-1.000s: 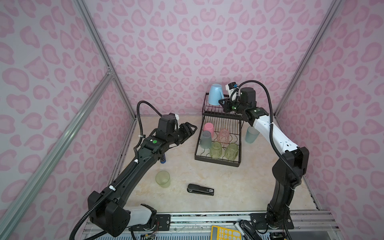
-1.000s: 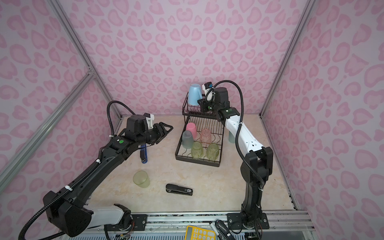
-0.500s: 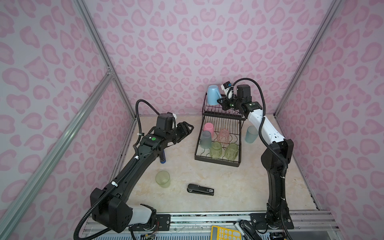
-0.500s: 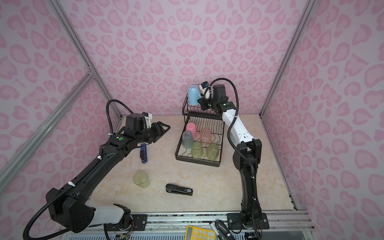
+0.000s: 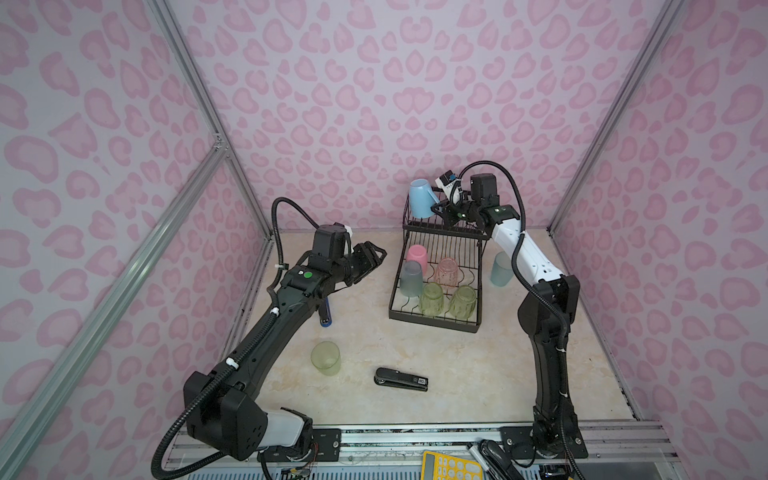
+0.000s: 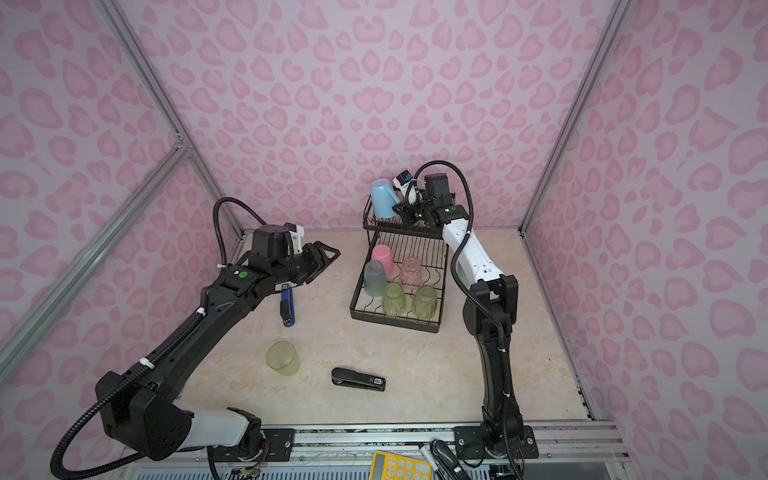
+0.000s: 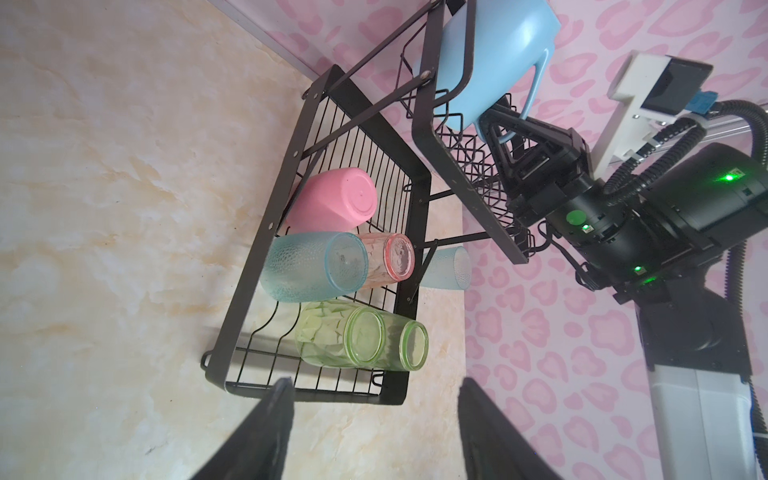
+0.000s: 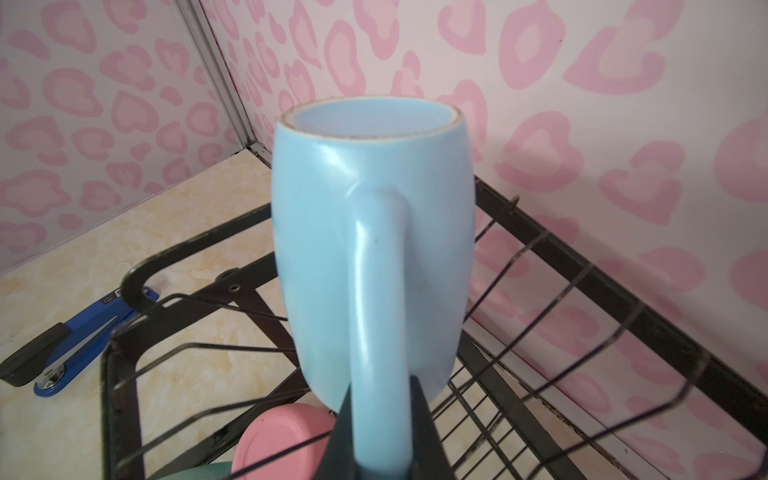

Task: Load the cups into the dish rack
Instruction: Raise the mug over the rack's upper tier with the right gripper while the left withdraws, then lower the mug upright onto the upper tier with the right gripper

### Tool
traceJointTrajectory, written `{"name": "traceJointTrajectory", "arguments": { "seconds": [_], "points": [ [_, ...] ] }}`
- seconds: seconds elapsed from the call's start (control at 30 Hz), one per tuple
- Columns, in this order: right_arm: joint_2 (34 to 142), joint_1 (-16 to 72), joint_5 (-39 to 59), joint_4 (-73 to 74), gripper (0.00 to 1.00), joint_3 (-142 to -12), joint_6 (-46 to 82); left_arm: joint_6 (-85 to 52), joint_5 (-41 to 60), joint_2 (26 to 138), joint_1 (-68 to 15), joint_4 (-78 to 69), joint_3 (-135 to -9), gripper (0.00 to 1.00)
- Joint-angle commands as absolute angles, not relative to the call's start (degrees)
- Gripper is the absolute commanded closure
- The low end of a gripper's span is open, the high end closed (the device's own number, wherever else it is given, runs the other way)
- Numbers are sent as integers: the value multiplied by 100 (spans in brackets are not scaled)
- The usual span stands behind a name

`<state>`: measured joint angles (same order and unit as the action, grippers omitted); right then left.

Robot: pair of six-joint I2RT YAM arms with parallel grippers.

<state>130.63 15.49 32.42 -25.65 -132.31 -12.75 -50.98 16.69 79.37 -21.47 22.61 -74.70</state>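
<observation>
Pink heart-print walls ring the marbled desk point(image 5: 457, 374), where over the black wire dish rack point(image 5: 436, 326)'s raised basket a glossy light-blue mug point(image 5: 419, 199) sits inverted, long axis near vertical, base tipped leftward, handle pinched by the right end effector point(image 5: 437, 206), while the left end effector point(image 5: 376, 259) hangs spread and empty.

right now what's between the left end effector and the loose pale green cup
The blue stapler lies between the left end effector and the pale green cup, seen in both top views.
</observation>
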Motion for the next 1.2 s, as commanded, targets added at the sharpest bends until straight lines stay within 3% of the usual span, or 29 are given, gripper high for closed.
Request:
{"name": "traceJointTrajectory", "arguments": {
  "seconds": [0.0, 0.4, 0.83, 1.17],
  "points": [
    [13329, 1525, 3311, -2390, 100, -13423, -1552, -5032, 1640, 7945, -2131, 2180, -7523, 35],
    [13595, 1407, 3397, -2231, 99, -13606, -1583, -5087, 1573, 7960, -2118, 2175, -7559, 35],
    [13663, 1483, 3054, -2477, 89, -13615, -1785, -5104, 1584, 7978, -2120, 2124, -7533, 35],
    [13554, 1512, 2873, -2745, 90, -13614, -1932, -5144, 1669, 7989, -2116, 2048, -7528, 35]
  ]
}}
